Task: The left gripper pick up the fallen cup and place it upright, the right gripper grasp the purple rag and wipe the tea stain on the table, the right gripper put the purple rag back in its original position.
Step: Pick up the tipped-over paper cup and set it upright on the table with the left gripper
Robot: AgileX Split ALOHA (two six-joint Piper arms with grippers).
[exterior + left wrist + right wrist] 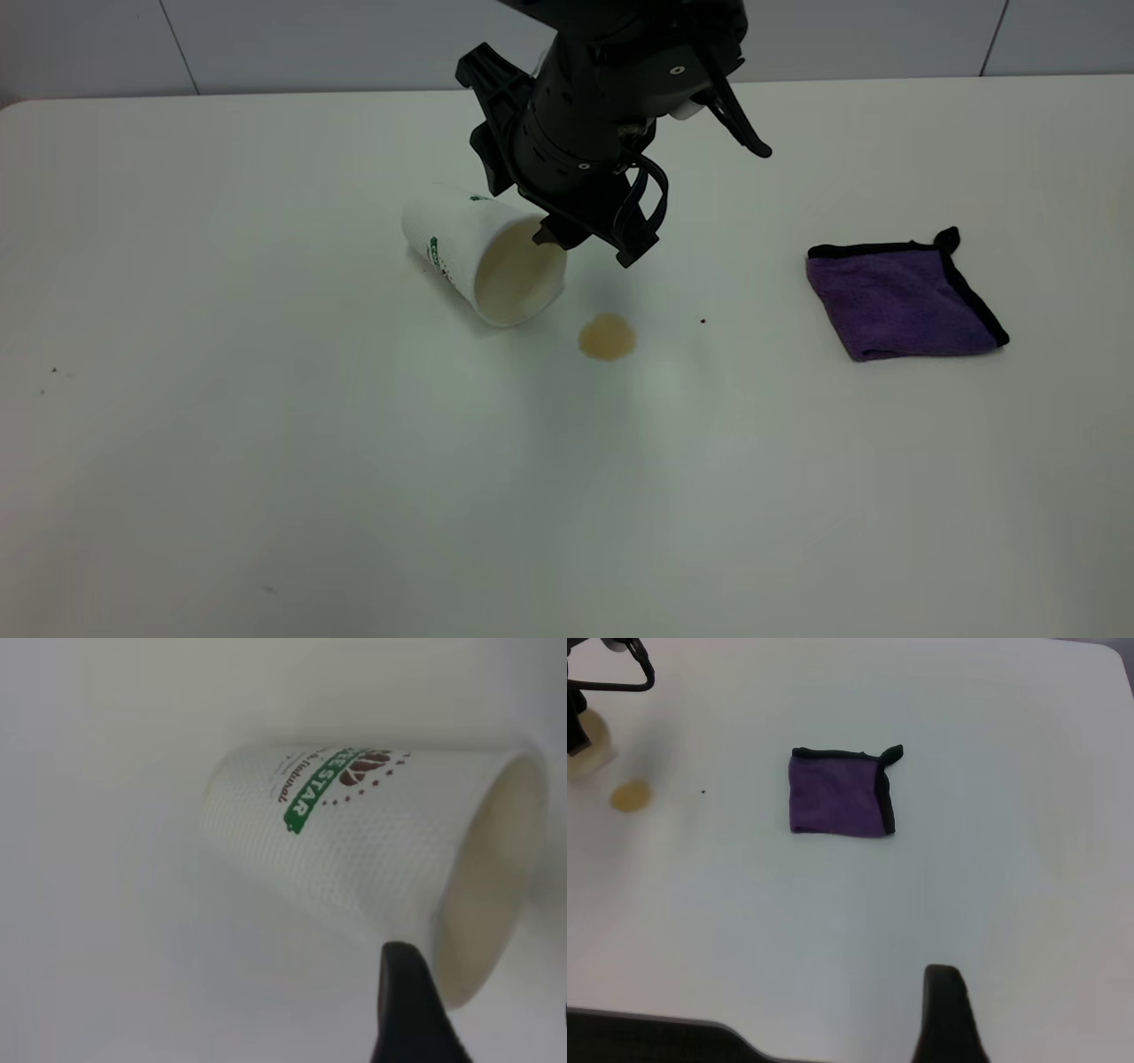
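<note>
Exterior view: open left hand (592, 237) hovers over fallen cup (483, 257), mouth toward stain (607, 338).
</note>
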